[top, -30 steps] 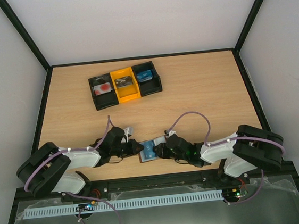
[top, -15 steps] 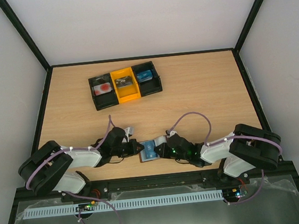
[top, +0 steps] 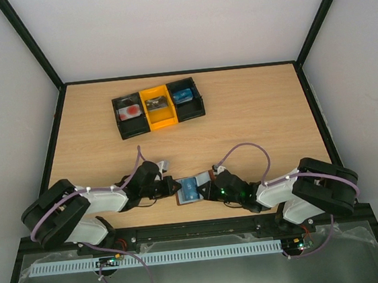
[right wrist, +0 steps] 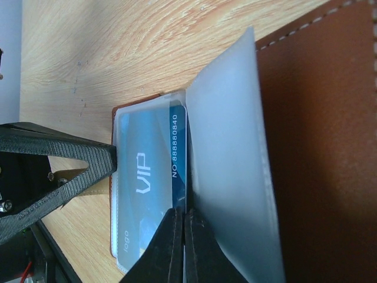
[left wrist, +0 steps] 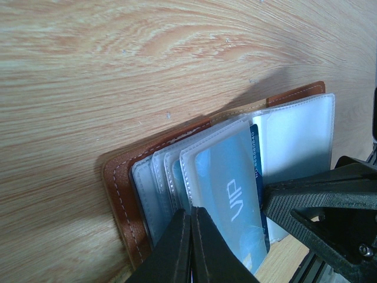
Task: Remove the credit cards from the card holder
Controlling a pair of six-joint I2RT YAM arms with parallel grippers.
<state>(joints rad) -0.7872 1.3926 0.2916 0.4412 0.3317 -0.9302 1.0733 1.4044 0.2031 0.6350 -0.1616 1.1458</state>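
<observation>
The card holder point(top: 189, 190) lies open on the desk point(top: 260, 107) at its near edge, between the two arms. Its clear sleeves point(left wrist: 159, 177) are fanned, and one holds a blue credit card point(right wrist: 147, 171) marked VIP. The left gripper point(left wrist: 190, 224) is pressed together at the sleeves' edge. The right gripper point(right wrist: 184, 219) is pressed together beside the card (whether either catches plastic, I cannot tell). Well apart, at the far side, a three-bin tray point(top: 162, 123) holds small items.
</observation>
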